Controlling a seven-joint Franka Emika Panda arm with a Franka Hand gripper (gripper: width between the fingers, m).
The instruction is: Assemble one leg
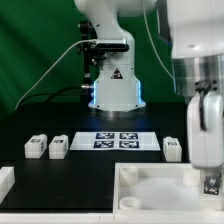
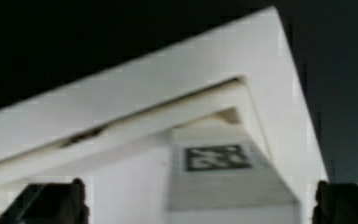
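Note:
In the wrist view a white blocky leg [image 2: 229, 180] with a black-and-white tag lies between my fingertips, in the corner of the large white tray [image 2: 158, 95]. My gripper [image 2: 197, 203] is open; the dark fingers [image 2: 51, 202] stand wide apart and do not touch the leg. In the exterior view my gripper [image 1: 210, 183] hangs low over the tray's [image 1: 150, 185] corner at the exterior view's right. Three more legs lie on the black table: two [image 1: 37, 146] [image 1: 58, 147] at the exterior view's left and one [image 1: 172, 149] at its right.
The marker board [image 1: 115, 139] lies in the middle of the table in front of the robot base [image 1: 112, 85]. A white part [image 1: 5, 182] shows at the exterior view's lower left edge.

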